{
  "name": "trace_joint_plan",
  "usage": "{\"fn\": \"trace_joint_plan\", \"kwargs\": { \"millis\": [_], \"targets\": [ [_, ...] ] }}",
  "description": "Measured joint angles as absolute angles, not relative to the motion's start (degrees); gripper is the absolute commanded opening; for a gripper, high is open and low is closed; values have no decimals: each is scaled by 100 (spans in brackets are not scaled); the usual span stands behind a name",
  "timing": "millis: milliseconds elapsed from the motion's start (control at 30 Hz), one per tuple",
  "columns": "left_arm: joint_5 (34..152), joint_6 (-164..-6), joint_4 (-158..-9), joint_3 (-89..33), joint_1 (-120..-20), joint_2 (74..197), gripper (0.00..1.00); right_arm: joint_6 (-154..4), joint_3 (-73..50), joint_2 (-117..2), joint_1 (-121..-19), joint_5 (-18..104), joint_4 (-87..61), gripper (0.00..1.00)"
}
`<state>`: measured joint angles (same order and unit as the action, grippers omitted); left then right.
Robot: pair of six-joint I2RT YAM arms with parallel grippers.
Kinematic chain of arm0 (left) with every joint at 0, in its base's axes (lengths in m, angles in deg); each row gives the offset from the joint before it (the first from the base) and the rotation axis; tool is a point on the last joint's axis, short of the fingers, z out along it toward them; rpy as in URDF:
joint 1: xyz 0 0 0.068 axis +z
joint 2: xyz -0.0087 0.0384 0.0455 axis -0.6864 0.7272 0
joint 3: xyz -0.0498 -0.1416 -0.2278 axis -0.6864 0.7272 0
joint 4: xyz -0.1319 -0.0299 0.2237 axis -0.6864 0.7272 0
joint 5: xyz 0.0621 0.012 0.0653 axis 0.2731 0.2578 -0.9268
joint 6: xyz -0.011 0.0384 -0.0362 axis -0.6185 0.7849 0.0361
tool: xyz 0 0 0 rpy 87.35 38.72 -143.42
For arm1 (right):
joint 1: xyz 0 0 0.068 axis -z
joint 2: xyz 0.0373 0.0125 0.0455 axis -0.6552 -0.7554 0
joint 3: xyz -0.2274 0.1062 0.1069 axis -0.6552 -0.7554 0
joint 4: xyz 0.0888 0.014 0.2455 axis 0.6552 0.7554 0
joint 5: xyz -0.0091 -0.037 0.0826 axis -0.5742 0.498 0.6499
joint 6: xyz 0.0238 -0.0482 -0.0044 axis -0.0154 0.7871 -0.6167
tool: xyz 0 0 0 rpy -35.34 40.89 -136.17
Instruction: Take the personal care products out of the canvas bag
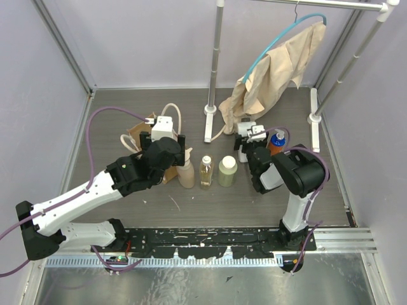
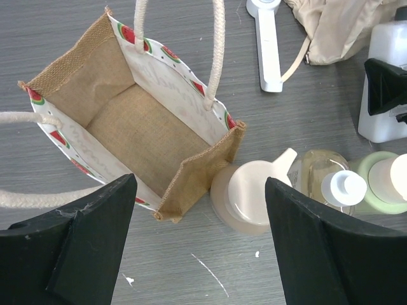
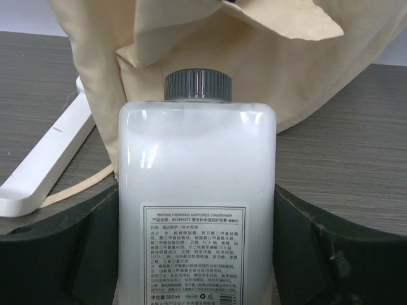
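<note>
The canvas bag stands open on the table, its inside bare. It is partly hidden under my left arm in the top view. Right of it stand the tan bottle with peach cap, the slim amber bottle and the olive-green bottle. My left gripper is open and empty, above the table between the bag's corner and the tan bottle. My right gripper is shut on the white flat-sided bottle with dark cap, held upright.
A beige cloth on a teal hanger hangs from a rack behind the white bottle. The rack's white feet rest on the table. An orange bottle with a blue cap stands right of my right gripper.
</note>
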<state>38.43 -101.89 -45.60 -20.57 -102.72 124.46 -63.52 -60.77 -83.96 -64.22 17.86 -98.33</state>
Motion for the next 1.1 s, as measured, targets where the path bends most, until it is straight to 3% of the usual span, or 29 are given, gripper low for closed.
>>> {"fn": "trace_joint_plan", "kwargs": {
  "millis": [633, 1100],
  "targets": [
    [4009, -10243, -4702, -2057, -10272, 12661, 88, -6380, -7349, -5797, -6422, 2627, -9615, 1],
    [4142, -10339, -4717, -2057, -10272, 12698, 88, -6568, -7502, -6542, -6425, 2780, -9661, 1]
  ]
}}
